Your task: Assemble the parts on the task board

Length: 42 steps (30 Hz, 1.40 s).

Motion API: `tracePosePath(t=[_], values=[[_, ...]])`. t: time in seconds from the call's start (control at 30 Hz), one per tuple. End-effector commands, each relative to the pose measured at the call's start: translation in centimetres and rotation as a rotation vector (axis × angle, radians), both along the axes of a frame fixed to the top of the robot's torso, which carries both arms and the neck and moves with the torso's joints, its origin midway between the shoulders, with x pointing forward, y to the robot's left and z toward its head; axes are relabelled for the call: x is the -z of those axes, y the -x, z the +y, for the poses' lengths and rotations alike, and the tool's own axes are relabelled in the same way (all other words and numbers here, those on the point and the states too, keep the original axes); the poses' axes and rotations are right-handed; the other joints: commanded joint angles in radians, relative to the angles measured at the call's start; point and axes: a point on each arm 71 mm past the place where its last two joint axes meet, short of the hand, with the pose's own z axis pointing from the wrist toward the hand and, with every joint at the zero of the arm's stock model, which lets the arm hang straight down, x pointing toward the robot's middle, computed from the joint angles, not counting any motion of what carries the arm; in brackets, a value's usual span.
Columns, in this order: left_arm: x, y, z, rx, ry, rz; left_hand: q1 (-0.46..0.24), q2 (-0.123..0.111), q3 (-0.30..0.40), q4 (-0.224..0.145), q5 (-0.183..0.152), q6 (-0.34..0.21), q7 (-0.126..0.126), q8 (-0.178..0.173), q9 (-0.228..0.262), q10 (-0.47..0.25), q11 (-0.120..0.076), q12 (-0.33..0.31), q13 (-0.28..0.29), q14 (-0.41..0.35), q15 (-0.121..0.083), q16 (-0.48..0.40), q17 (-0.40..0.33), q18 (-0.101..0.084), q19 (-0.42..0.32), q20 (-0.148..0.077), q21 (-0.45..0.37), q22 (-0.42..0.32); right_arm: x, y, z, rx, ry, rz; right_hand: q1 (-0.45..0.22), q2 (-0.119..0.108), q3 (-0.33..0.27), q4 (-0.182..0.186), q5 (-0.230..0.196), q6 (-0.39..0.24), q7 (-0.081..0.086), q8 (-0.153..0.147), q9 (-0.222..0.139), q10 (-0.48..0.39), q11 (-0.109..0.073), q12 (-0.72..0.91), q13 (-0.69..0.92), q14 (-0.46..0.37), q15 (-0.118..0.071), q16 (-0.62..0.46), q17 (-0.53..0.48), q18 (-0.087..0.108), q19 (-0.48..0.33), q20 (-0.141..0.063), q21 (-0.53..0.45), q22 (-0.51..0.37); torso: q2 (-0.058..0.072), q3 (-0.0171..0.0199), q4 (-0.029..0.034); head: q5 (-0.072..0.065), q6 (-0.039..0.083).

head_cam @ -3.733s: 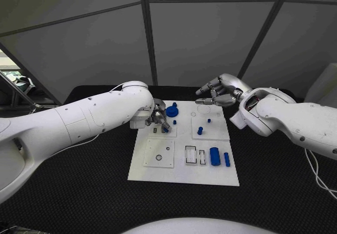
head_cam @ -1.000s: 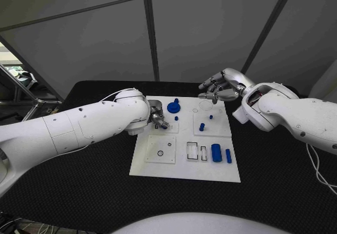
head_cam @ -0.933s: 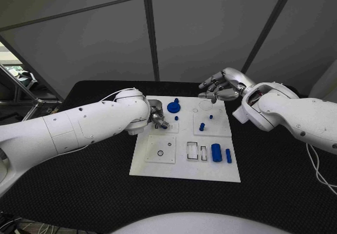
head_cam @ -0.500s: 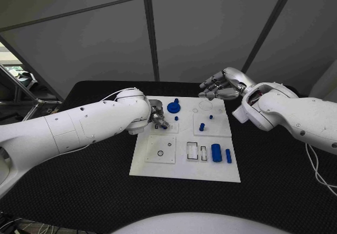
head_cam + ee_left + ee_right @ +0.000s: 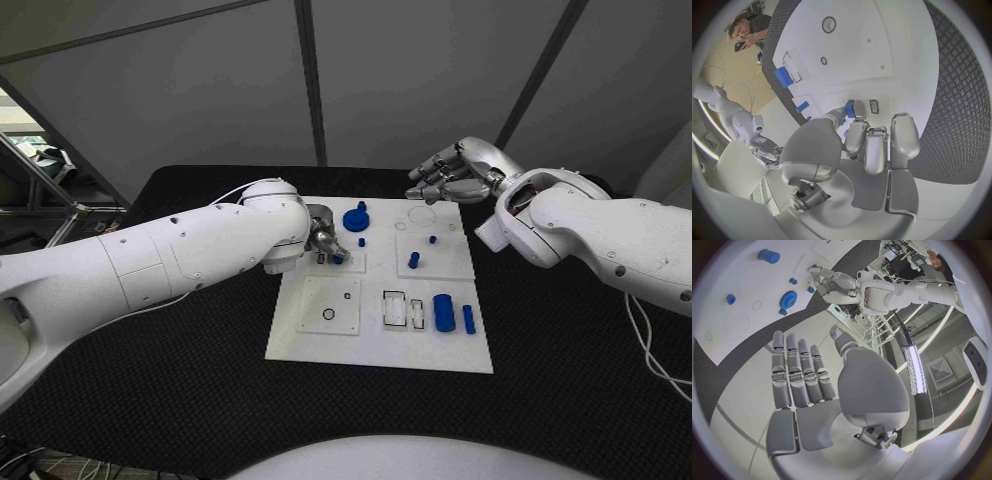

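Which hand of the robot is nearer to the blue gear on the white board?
Left. The left hand sits just beside the blue gear, fingers over the task board. The right hand hovers farther off, beyond the board's far edge.

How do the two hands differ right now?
The left silver hand reaches down over the white task board, pinching a small blue part. The right silver hand hovers at the board's far edge, fingers apart, holding nothing. Both are silver, on white arms.
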Motion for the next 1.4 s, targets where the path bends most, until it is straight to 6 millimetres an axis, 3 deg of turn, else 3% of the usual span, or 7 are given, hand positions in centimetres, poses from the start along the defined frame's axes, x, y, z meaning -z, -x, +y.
tracePosePath(t=[0.03,0.23,0.6,0.73,0.97,1.2,1.4], values=[[0.5,0.2,0.1,0.001,-0.024,0.038,-0.021,-0.003,-0.017,0.027,-0.049,0.010,0.003,-0.008,0.002,0.002,-0.008,-0.002,0.135,0.097,-0.005,0.004,0.234,-0.044,0.006,-0.001,-0.004,0.003,-0.2,0.0,0.1,-0.002,-0.016,-0.007,-0.009,-0.001,-0.005,-0.006,0.003,0.001,0.008,-0.005,-0.001,-0.004,0.006,-0.007,-0.006,-0.001,0.005,-0.004,-0.007,0.009,0.007,-0.001,-0.011,-0.007,0.000,0.0001,0.0010,-0.001,0.002],[0.5,0.1,0.0,-0.002,-0.022,0.036,-0.030,-0.005,-0.054,0.067,-0.107,0.020,0.002,-0.016,0.007,0.004,-0.009,-0.004,0.137,0.097,-0.006,0.005,0.235,-0.045,0.011,-0.002,-0.003,0.010,-0.2,0.0,0.1,0.000,-0.020,-0.005,-0.013,0.002,-0.017,-0.009,0.003,-0.003,0.013,-0.005,-0.001,-0.016,0.012,-0.007,-0.031,-0.027,0.014,-0.006,-0.038,0.008,0.004,0.007,-0.046,-0.034,0.000,0.0000,0.0009,-0.002,0.001],[0.4,-0.2,0.1,-0.019,-0.013,0.021,-0.030,-0.008,-0.090,0.108,-0.134,0.029,0.001,-0.022,0.016,0.007,-0.009,-0.001,0.140,0.098,-0.007,0.007,0.237,-0.046,0.017,-0.003,0.000,0.018,-0.2,0.0,0.1,0.001,-0.021,-0.002,-0.015,0.003,-0.024,-0.007,0.003,-0.005,0.015,-0.005,-0.001,-0.024,0.016,-0.006,-0.040,-0.041,0.019,-0.006,-0.057,0.008,0.003,0.011,-0.065,-0.050,0.000,-0.0004,0.0007,-0.004,0.005],[0.4,-0.2,0.2,-0.023,-0.009,0.016,-0.034,-0.015,-0.122,0.133,-0.200,0.035,0.001,-0.026,0.023,0.009,-0.010,0.000,0.142,0.098,-0.007,0.008,0.238,-0.047,0.020,-0.003,0.000,0.022,-0.2,0.0,0.1,0.003,-0.021,-0.001,-0.016,0.003,-0.026,-0.007,0.003,-0.006,0.016,-0.005,-0.001,-0.025,0.017,-0.006,-0.041,-0.045,0.020,-0.006,-0.063,0.008,0.002,0.013,-0.070,-0.054,0.000,-0.0005,0.0011,-0.004,0.004],[0.4,-0.2,0.4,-0.028,0.002,0.005,-0.073,-0.012,-0.180,0.138,-0.283,0.041,0.000,-0.031,0.035,0.012,-0.009,0.004,0.146,0.099,-0.007,0.010,0.240,-0.048,0.025,-0.003,0.003,0.030,-0.2,-0.1,0.1,0.003,-0.020,0.000,-0.016,0.003,-0.029,-0.006,0.003,-0.007,0.017,-0.005,-0.001,-0.028,0.018,-0.005,-0.042,-0.050,0.022,-0.006,-0.070,0.008,0.001,0.014,-0.077,-0.060,0.000,-0.0009,0.0015,-0.004,0.006],[0.2,0.0,0.8,-0.033,0.015,-0.005,-0.098,-0.024,-0.226,0.138,-0.293,0.044,0.000,-0.034,0.045,0.013,-0.010,0.005,0.148,0.099,-0.009,0.010,0.241,-0.048,0.027,-0.005,0.003,0.034,-0.2,-0.1,0.1,0.004,-0.020,0.001,-0.016,0.003,-0.031,-0.005,0.003,-0.008,0.018,-0.005,-0.001,-0.032,0.019,-0.005,-0.042,-0.055,0.024,-0.006,-0.078,0.008,0.000,0.016,-0.085,-0.066,-0.001,-0.0007,0.0011,-0.003,0.005],[-1.3,-0.4,1.0,-0.046,0.052,-0.028,-0.101,-0.030,-0.242,0.137,-0.293,0.044,-0.001,-0.035,0.048,0.012,-0.011,0.002,0.147,0.098,-0.010,0.008,0.238,-0.048,0.026,-0.006,0.002,0.034,-0.1,-0.2,0.0,0.006,-0.021,0.001,-0.016,0.003,-0.032,-0.004,0.003,-0.009,0.018,-0.005,-0.001,-0.035,0.020,-0.005,-0.042,-0.058,0.025,-0.006,-0.082,0.008,0.000,0.017,-0.089,-0.069,-0.001,-0.0006,0.0014,-0.003,0.008]])
